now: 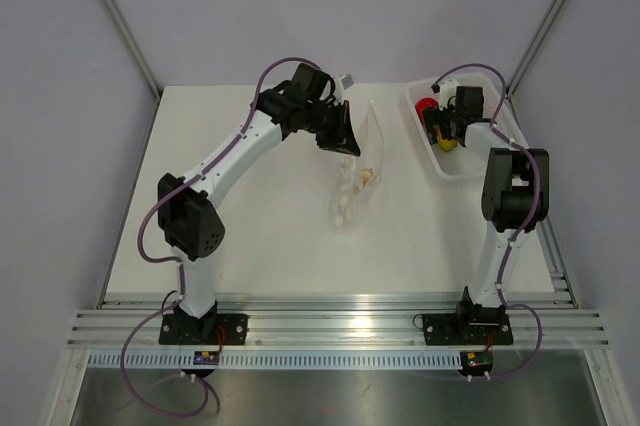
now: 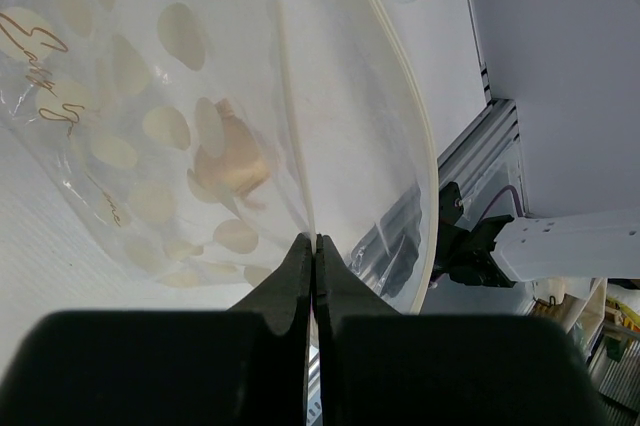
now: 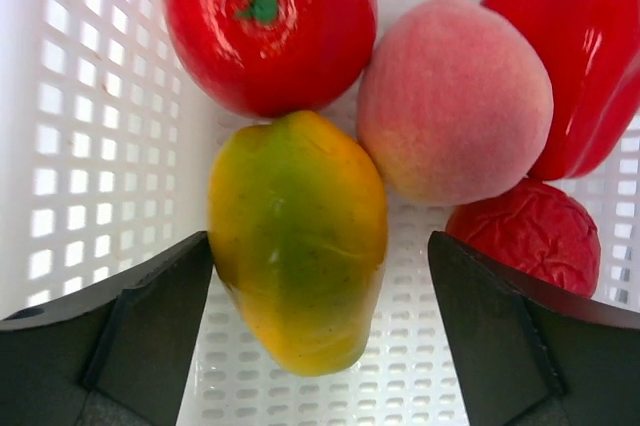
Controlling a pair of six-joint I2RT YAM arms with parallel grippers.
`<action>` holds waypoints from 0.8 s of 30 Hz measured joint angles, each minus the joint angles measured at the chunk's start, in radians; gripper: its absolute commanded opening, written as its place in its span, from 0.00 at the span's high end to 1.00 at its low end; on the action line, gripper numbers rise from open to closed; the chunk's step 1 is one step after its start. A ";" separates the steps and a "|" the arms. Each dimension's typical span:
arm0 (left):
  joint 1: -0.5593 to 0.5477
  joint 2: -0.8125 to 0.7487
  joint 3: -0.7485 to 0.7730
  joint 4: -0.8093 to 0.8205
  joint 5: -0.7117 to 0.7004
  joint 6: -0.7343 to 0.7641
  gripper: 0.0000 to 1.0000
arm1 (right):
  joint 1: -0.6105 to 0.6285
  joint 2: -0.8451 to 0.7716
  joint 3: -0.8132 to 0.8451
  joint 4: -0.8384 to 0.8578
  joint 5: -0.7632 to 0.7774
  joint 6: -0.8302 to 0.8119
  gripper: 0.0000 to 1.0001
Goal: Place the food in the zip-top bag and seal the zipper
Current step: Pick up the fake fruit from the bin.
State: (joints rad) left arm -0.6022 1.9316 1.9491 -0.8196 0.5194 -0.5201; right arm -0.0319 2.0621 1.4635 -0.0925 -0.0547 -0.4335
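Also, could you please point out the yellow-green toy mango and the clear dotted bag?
Yellow-green toy mango (image 3: 297,236): right wrist view, middle of its body.
Clear dotted plastic bag (image 2: 130,96): left wrist view, its dotted wall.

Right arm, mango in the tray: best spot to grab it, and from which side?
Take the mango across its narrow middle, straight from above. It lies flat, its long axis running away from the right gripper, whose open fingers flank it. The tray wall leaves a gap on one flank. On the other, drop the finger short of the peach, which crowds the far end.
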 measured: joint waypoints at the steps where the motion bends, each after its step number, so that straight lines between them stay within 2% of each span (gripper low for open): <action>1: 0.000 0.002 0.000 0.000 0.000 0.000 1.00 | 0.000 0.000 0.005 0.003 -0.011 0.003 0.15; 5: -0.005 0.011 0.000 0.002 0.001 0.000 1.00 | 0.000 0.000 0.006 0.021 -0.028 0.024 0.27; 6: -0.006 0.013 0.000 0.002 0.001 -0.001 1.00 | 0.000 0.000 0.006 0.021 -0.029 0.030 0.27; 8: -0.008 0.017 0.000 0.003 0.001 -0.001 1.00 | 0.000 0.000 0.003 0.025 -0.026 0.043 0.24; 12: -0.016 0.017 0.000 0.006 0.001 -0.001 1.00 | 0.000 0.000 -0.016 0.036 -0.020 0.069 0.01; 20: -0.027 0.017 -0.004 0.013 0.001 -0.001 1.00 | 0.000 0.011 0.016 0.013 -0.006 0.093 0.01; 24: -0.027 0.017 -0.009 0.013 0.000 -0.001 1.00 | 0.000 0.058 0.097 -0.034 -0.006 0.106 0.09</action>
State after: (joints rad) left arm -0.6296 1.9488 1.9400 -0.8062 0.5198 -0.5213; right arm -0.0319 2.1204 1.5604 -0.1265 -0.0612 -0.3275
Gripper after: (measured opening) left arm 0.005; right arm 0.941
